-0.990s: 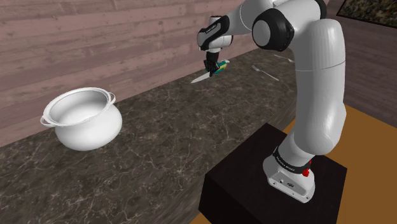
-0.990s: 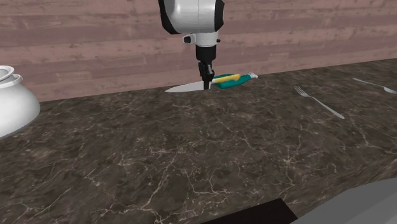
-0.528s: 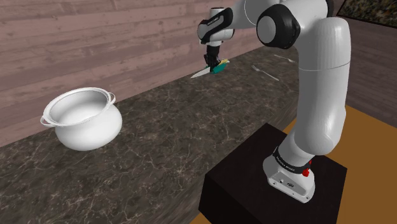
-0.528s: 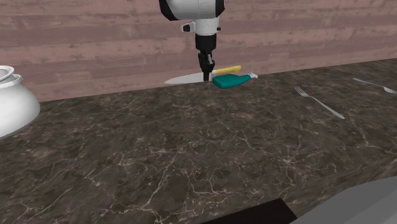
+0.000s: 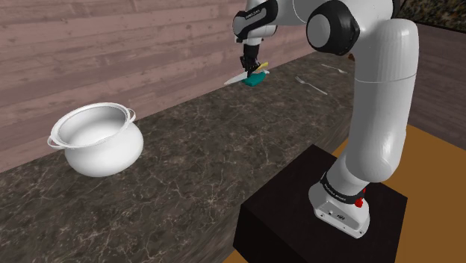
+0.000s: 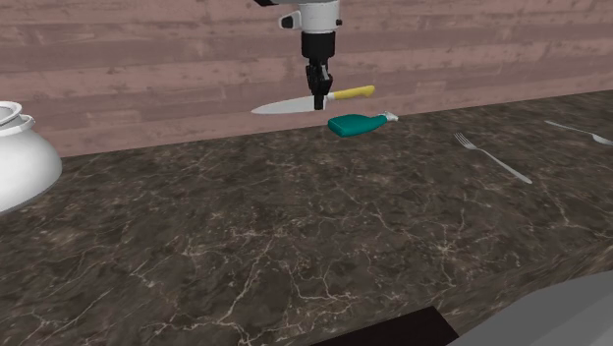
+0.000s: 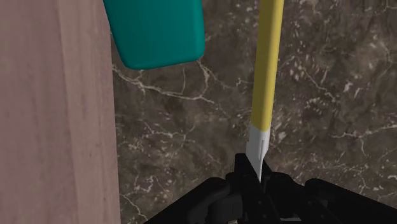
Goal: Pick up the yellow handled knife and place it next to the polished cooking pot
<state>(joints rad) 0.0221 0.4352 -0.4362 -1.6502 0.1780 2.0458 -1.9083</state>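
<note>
The pincer (image 6: 317,98), pointing straight down, is clenched on the yellow-handled knife (image 6: 285,106) where blade meets handle, and carries it roughly level and clear of the dark marbled counter (image 6: 295,246). A teal bottle (image 6: 356,124) lies on the counter just below the pincer, a little towards the handle side, apart from the knife. The pale round pot (image 5: 97,142) stands well away from the pincer on the blade side, and a fork (image 6: 491,157) lies well away on the handle side.

Counter (image 5: 194,168) toward pot (image 5: 101,146) seems open (wall (image 5: 112,52) close behind).
</note>
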